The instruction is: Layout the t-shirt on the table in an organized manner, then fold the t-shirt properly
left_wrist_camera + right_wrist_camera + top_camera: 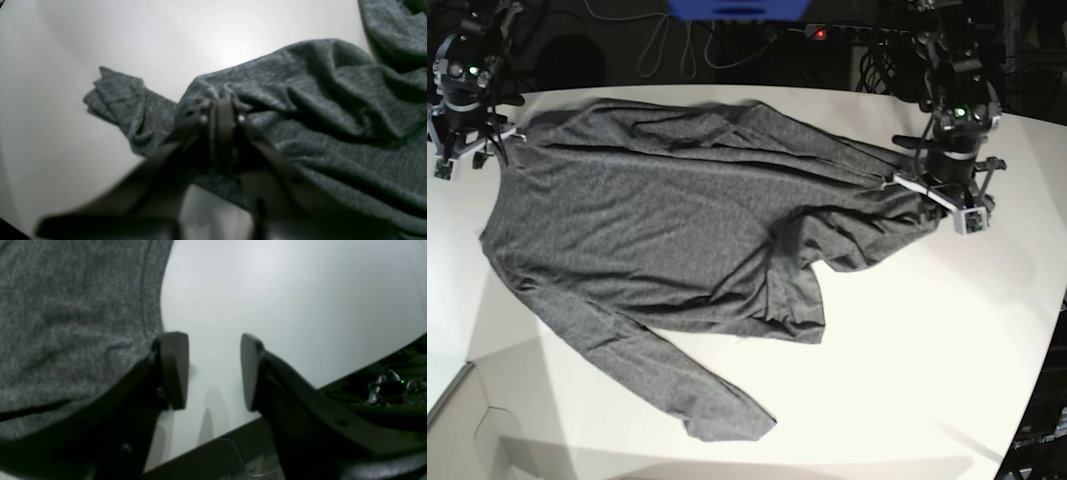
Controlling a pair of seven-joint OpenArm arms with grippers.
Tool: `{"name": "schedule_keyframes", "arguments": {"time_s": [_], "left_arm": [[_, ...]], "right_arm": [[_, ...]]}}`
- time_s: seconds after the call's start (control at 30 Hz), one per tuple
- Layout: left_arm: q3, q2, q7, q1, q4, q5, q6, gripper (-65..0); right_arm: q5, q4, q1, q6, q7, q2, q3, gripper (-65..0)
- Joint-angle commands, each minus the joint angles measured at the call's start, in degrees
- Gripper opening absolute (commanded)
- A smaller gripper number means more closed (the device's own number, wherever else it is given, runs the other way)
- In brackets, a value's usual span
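Two tools: right tool [213, 370] open, empty; left tool [215, 116] blurred, can't tell if gripping. T-shirt [647, 220] looks soft, limp; pinch hem beside right tool.

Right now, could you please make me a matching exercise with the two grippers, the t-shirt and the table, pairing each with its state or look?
Column one
1. Right gripper
2. Left gripper
3. T-shirt
4. Table

Column two
A. Dark grey, spread out with wrinkles and not folded
B. Fingertips close together, over the dark grey cloth in its wrist view
C. Smooth and white, under the cloth
D. Jaws apart, with bare white surface visible between them

Right pairs: 1-D; 2-B; 3-A; 4-C
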Motion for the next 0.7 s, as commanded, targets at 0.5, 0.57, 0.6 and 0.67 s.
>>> {"name": "schedule_keyframes", "arguments": {"time_s": [0.5, 0.57, 0.6, 0.67], "left_arm": [[2.4, 4.1, -1.3, -10.2, 5.0, -0.4, -0.1, -32.5], [4.8, 4.6, -1.6, -15.1, -1.5, -0.4, -0.1, -32.5], [6.2, 4.8, -1.6, -18.1, -5.4, -0.4, -0.1, -32.5], [8.6, 5.5, -1.9, -23.2, -13.6, -0.4, -0.1, -32.5]], "right_arm": [[-0.2, 0.8, 0.0, -0.1, 1.2, 1.5, 0.3, -38.9], [-0.2, 0.4, 0.0, -0.1, 1.2, 1.6, 0.3, -38.9], [-0.2, -0.2, 0.0, -0.1, 1.2, 1.7, 0.3, -38.9], [-0.2, -1.2, 0.1, -0.1, 1.2, 1.8, 0.3, -38.9]]}}
